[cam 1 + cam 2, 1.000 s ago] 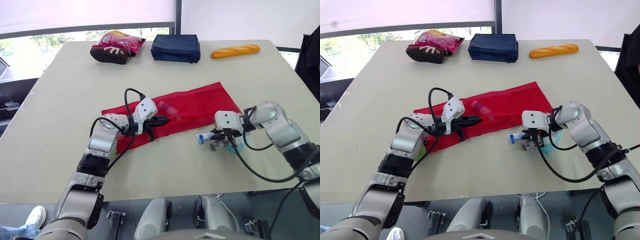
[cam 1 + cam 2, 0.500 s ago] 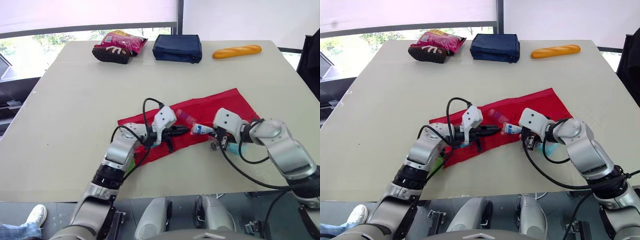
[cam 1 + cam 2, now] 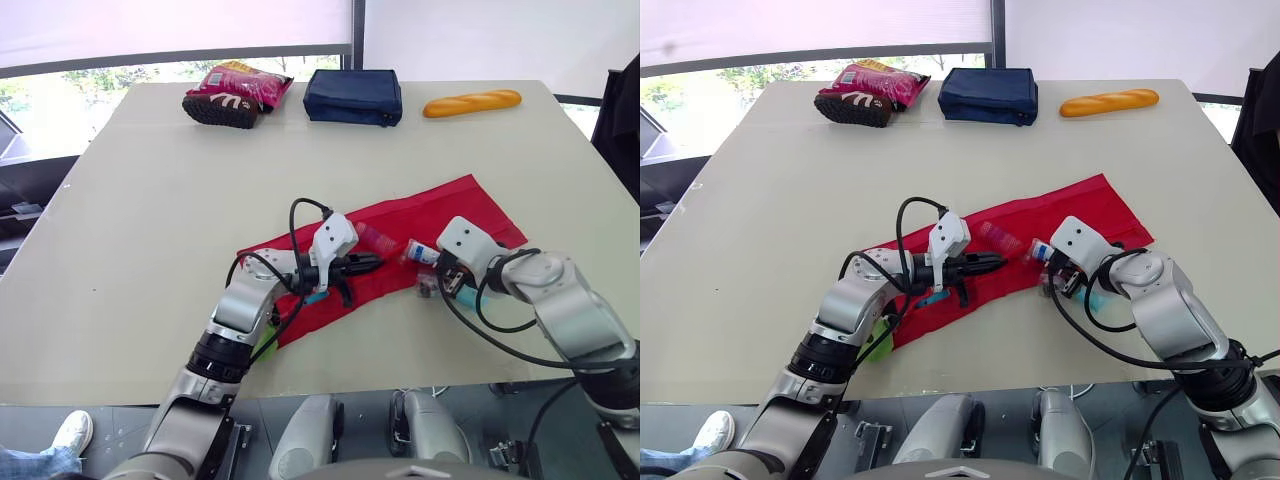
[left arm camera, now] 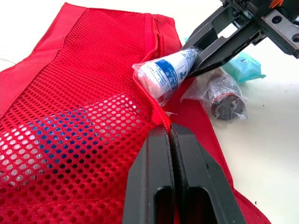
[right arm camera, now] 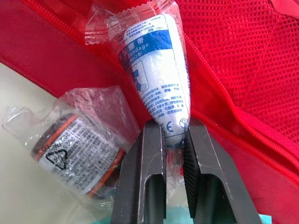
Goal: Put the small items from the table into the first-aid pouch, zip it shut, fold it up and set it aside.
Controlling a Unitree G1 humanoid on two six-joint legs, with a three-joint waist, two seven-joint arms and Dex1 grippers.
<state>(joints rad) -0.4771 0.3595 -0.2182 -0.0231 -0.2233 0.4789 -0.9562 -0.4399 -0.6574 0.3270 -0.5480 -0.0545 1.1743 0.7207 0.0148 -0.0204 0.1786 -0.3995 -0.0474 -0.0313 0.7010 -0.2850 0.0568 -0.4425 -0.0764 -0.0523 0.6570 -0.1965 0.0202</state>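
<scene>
Bandage (image 3: 419, 252) moved to pouch (image 3: 445, 205) mouth, R jaws pinching | L jaws pinching pouch

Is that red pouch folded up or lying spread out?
Spread out: the red pouch lies flat and unfolded on the table, mesh pocket facing up.

We count one red mesh pouch (image 3: 400, 215) on the one bench (image 3: 150, 200). There are three small items at its edge: one wrapped bandage roll (image 4: 166, 72), one dark roll in clear wrap (image 4: 222, 93) and one teal packet (image 4: 243, 70), plus one blue item (image 4: 60, 126) seen through the mesh. Along the far side we count one navy bag (image 3: 352, 96), one bread loaf (image 3: 471, 102) and one pink snack bag (image 3: 240, 82). We count two claws, the left claw (image 4: 170, 135) and the right claw (image 5: 174, 135).
</scene>
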